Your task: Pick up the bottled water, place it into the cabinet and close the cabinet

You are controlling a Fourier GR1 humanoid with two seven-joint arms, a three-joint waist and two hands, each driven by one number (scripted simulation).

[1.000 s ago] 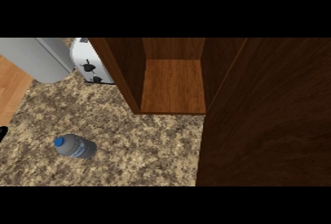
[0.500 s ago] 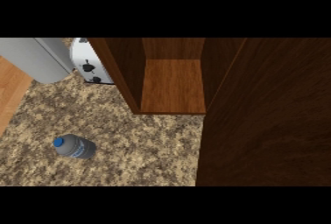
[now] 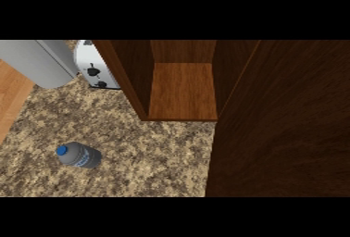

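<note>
On the speckled stone counter (image 3: 137, 152), toward its left side, the water bottle (image 3: 79, 155) lies by itself with its blue cap (image 3: 62, 150) pointing up and to the left. Nothing touches it. It sits well apart from the cabinet (image 3: 183, 88), which stands open at the back of the counter, its wooden shelf (image 3: 182, 91) bare and its left wall (image 3: 130, 74) slanting down toward the counter. The cabinet door (image 3: 280, 129) is swung wide open and fills the right side of the view as a broad dark brown panel, reaching from the top down to the lower edge.

Just left of the cabinet stands a white toaster (image 3: 92, 69) with two dark knobs on its front, partly hidden behind the cabinet's wall. Beside it, in the upper left corner, is a grey metal appliance (image 3: 37, 60) whose kind I cannot tell. A strip of light wooden floor (image 3: 12, 99) shows along the left edge, beyond the counter.

Neither of the robot's hands appears anywhere in the view, so whether their fingers are released, clenched or grasping anything cannot be told.
</note>
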